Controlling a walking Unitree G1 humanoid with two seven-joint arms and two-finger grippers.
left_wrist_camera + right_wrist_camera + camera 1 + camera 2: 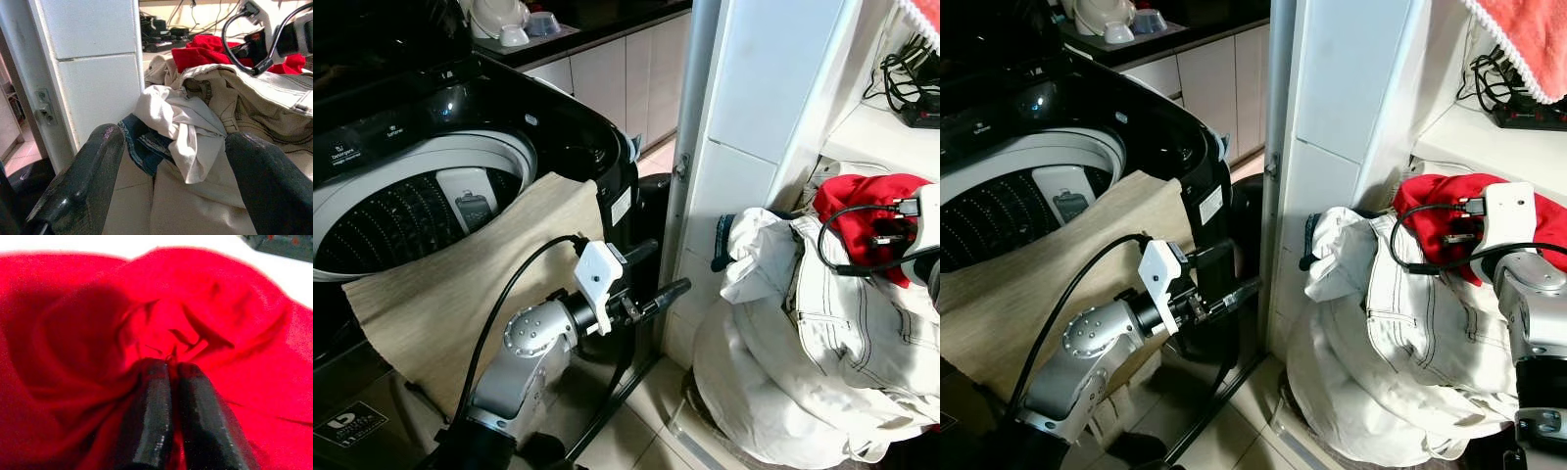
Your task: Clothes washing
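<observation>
Top-loading washing machine (460, 127), lid open, grey perforated drum exposed; I see a beige ribbed cloth (460, 284) draped over its front rim, hanging down the black cabinet. To my right, beyond the white pillar, a heap of laundry: crumpled white garments with dark stitching (1400, 343), a dark blue piece (142, 144) tucked under their left edge, and a red garment (1449, 211) on top. The red garment is bunched into folds, a pinch of its fabric caught between the closed fingers of my right claw (171, 367).
</observation>
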